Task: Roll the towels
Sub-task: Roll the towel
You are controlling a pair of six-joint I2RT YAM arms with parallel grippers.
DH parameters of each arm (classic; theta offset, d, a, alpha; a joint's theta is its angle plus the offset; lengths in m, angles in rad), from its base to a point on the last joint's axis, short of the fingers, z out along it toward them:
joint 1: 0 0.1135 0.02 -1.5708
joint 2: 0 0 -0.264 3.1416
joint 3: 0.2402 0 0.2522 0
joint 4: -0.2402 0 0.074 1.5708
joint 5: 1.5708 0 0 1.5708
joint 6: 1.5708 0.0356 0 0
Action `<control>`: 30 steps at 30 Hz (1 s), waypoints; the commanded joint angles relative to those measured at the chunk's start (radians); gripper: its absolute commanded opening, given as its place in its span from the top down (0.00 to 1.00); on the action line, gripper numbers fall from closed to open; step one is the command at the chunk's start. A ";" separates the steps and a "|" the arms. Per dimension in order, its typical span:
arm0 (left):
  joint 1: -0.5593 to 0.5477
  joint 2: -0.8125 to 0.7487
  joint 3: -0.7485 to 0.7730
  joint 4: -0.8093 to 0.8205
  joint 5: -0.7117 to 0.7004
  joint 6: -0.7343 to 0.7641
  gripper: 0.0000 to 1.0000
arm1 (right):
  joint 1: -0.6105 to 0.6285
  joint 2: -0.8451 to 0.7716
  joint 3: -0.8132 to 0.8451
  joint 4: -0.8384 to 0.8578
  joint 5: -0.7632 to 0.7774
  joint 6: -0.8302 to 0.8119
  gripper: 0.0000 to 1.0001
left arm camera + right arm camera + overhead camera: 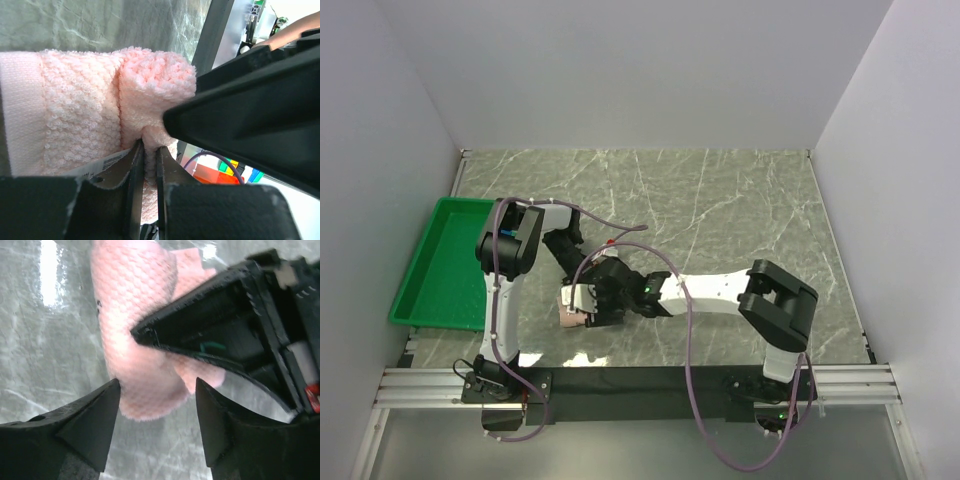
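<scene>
A pale salmon-pink towel (pixel 569 318) lies partly rolled on the marble table near the front edge, between the two arms. My left gripper (pixel 149 145) is shut on a fold of the towel (pixel 80 110), and the pink cloth is pinched between its pads. A white tag (pixel 95 167) shows beside the left finger. My right gripper (pixel 157 385) stands open, its fingertips either side of the rolled end of the towel (pixel 132 315). In the top view the left gripper (pixel 578 300) and the right gripper (pixel 598 305) meet over the towel.
A green plastic tray (pixel 440 262) sits at the table's left edge. White walls close in the left, back and right. The aluminium rail (pixel 640 385) with both arm bases runs along the front edge, just in front of the towel.
</scene>
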 commanded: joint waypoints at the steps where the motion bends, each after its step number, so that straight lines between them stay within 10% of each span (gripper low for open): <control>1: 0.005 0.036 0.009 0.261 -0.145 0.088 0.84 | 0.002 0.058 0.051 -0.015 -0.042 -0.022 0.35; 5: 0.005 0.036 0.007 0.267 -0.143 0.086 0.84 | 0.003 0.097 0.063 -0.052 -0.079 -0.033 0.50; 8: 0.010 0.021 0.003 0.282 -0.142 0.077 0.83 | 0.005 0.115 0.103 -0.127 -0.137 -0.018 1.00; 16: 0.180 -0.160 0.079 0.304 -0.019 0.039 0.55 | -0.054 0.187 0.224 -0.449 -0.349 0.154 1.00; 30: 0.473 -0.632 -0.051 0.389 0.104 0.038 0.50 | -0.212 0.440 0.432 -0.709 -0.743 0.472 1.00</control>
